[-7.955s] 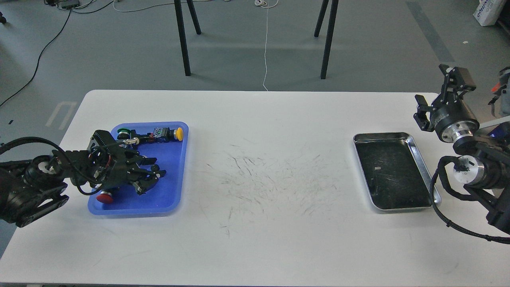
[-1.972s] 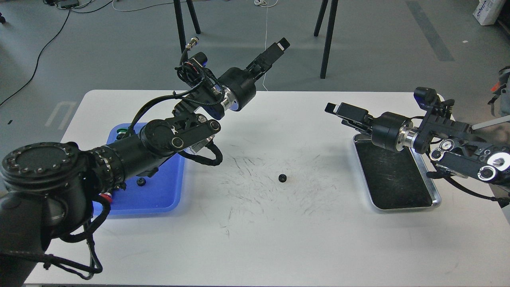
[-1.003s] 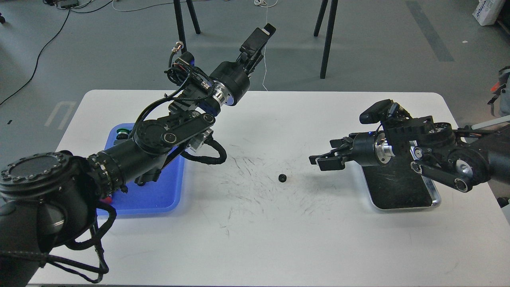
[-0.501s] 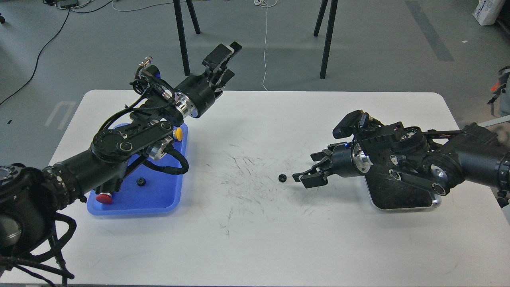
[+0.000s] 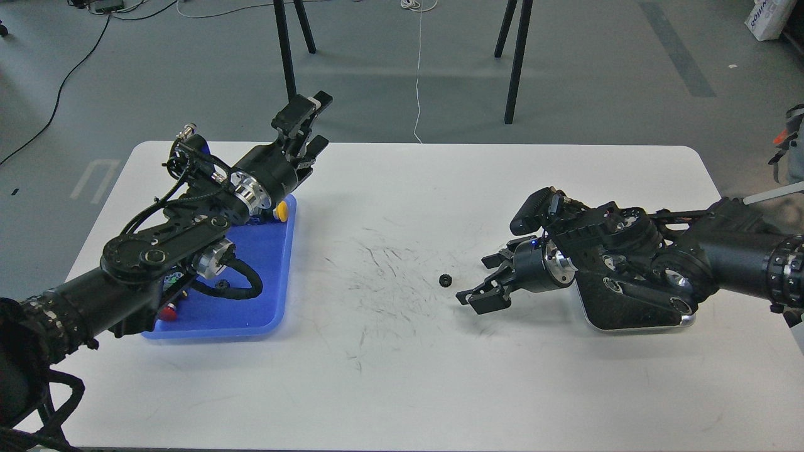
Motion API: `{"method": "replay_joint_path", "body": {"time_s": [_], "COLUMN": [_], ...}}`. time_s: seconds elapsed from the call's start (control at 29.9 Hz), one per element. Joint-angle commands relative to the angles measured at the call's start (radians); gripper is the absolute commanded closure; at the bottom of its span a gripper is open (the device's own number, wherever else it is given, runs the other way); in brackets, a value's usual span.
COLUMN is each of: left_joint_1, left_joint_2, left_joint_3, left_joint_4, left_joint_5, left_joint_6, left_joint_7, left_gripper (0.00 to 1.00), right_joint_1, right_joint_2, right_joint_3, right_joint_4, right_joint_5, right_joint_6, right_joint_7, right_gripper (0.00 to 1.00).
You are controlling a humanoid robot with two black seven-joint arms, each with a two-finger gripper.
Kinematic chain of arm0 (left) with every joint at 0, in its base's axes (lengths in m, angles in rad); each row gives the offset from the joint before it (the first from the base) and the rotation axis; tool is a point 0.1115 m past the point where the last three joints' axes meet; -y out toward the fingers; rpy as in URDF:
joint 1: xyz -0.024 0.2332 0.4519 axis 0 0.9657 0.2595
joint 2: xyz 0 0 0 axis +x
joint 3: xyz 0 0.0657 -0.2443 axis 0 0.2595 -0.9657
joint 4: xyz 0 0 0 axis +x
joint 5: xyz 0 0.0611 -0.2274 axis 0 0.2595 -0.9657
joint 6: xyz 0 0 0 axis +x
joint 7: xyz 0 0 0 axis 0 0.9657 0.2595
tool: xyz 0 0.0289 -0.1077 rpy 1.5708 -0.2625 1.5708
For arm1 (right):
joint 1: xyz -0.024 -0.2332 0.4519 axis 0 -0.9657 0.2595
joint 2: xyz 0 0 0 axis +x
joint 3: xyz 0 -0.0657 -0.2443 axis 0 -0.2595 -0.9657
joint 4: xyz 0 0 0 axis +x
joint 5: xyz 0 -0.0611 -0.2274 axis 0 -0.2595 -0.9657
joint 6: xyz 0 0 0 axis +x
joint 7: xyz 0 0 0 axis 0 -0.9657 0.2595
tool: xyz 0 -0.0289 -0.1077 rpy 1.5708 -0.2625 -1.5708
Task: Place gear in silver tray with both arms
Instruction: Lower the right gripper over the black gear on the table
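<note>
Reaching right pincer [image 5: 487,282], seemingly spread, beside gear [image 5: 445,280]

I find no legible text; blue lettering on the white bag [image 5: 767,17] at top right is too small to read.

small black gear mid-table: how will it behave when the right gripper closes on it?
The gear looks tiny against the open right gripper, so it may slip or pop out of a pinch. It appears to lie flat on the table, so a nudge would probably slide it, not roll it. It looks rigid.
</note>
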Motion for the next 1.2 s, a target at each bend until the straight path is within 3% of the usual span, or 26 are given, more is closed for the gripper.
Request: {"method": "replay_joint_path", "body": {"time_s": [0.0,1.17], "left_joint_1": [0.021,0.048], "left_joint_2": [0.003,0.009], "left_joint_3": [-0.001,-0.010], "left_joint_4": [0.036,0.044], "left_joint_5": [-0.002,-0.013], "left_joint_6": [0.000,0.006], "left_joint_7": [0.000,0.000], "left_gripper": [0.00,0.00], "right_joint_1": [0.000,-0.020], "right_joint_2": [0.006,0.111], "right_joint_3": [0.000,-0.003], "right_joint_4": [0.000,-0.115], "right_joint_5": [-0.002,-0.014], "right_joint_6": [-0.001,-0.017], "right_joint_7": [0.000,0.000], "right_gripper": [0.01,0.01]}}
